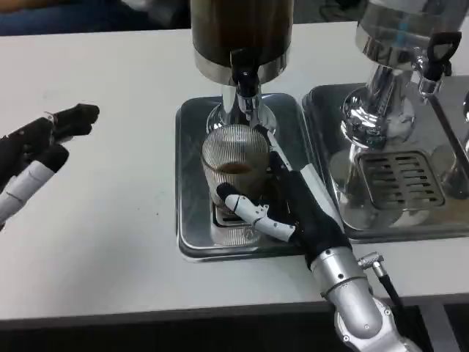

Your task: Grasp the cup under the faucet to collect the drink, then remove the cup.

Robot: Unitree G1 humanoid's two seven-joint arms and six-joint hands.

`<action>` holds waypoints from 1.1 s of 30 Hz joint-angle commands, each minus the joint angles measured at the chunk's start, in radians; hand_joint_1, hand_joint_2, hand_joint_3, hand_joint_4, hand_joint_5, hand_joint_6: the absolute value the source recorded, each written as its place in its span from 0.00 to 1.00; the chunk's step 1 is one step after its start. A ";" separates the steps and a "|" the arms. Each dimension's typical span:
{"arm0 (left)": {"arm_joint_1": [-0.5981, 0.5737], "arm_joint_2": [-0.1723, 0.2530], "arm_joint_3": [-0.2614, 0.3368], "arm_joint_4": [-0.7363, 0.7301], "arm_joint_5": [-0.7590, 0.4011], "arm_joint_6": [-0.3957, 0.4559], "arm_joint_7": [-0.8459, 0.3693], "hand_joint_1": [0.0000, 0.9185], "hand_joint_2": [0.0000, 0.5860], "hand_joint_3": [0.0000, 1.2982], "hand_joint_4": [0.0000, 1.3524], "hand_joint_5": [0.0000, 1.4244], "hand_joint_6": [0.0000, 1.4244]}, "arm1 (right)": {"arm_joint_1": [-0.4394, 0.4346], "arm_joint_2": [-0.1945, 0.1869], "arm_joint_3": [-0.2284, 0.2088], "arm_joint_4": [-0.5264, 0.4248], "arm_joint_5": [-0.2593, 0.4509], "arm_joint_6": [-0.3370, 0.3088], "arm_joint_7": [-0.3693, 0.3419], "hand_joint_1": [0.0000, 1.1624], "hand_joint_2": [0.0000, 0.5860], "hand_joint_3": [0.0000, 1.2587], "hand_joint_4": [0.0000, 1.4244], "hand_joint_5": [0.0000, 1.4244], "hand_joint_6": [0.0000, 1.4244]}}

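Ribbed glass cup (233, 163) upright on the steel drip tray (192, 183), directly below the black faucet (244, 79) of the dark drink dispenser (240, 33); a shallow layer of brown drink in the bottom. Small gap between faucet tip and cup rim. Right hand (282, 209) open around the cup from the near right side, fingers (253, 213) not yet closed on its lower wall, one white and black finger crossing the front, others dark along the right side. Silver right forearm (352, 293) running off toward the lower right, over the tray's near right corner.

Tray's raised rim close around the cup: left edge a little apart, near edge just below the hand, far side taken up by the dispenser's chrome foot (238, 116). Just beside on the right, a second steel tray (381, 227) with a slotted grate (399, 177), carrying a second dispenser (407, 29) with a chrome base and a black-handled tap (437, 55); the two trays edge to edge.

Left hand (44, 147) well apart at the left edge, raised above the desk, fingers (77, 117) loosely apart and holding nothing. Broad bare desk between that hand and the tray, and a band of bare desk along the near edge.
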 commanded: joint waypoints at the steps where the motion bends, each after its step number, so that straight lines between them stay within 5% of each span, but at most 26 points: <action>1: 0.009 0.026 -0.010 0.015 0.008 0.014 -0.011 0.10 0.17 0.22 0.16 0.14 0.09 | -0.037 0.024 0.016 0.047 -0.023 -0.027 -0.047 0.48 0.36 0.00 0.00 0.00 0.00; 12: 0.012 0.038 -0.020 0.025 0.014 0.026 -0.011 0.08 0.17 0.24 0.17 0.15 0.09 | -0.095 0.068 0.039 0.162 -0.051 -0.054 -0.139 0.52 0.36 0.00 0.00 0.02 0.07; 21: 0.011 0.041 -0.022 0.031 0.016 0.035 -0.015 0.06 0.17 0.24 0.18 0.15 0.09 | -0.119 0.090 0.062 0.224 -0.079 -0.053 -0.215 0.56 0.37 0.00 0.04 0.15 0.21; 26: 0.012 0.039 -0.025 0.037 0.018 0.037 -0.019 0.03 0.15 0.25 0.18 0.15 0.10 | -0.121 0.103 0.078 0.238 -0.094 -0.053 -0.275 0.58 0.35 0.03 0.11 0.22 0.34; 33: 0.027 0.038 -0.025 0.029 0.018 0.039 -0.020 0.00 0.14 0.25 0.19 0.15 0.10 | -0.119 0.132 0.089 0.268 -0.113 -0.049 -0.392 0.63 0.35 0.13 0.25 0.42 0.70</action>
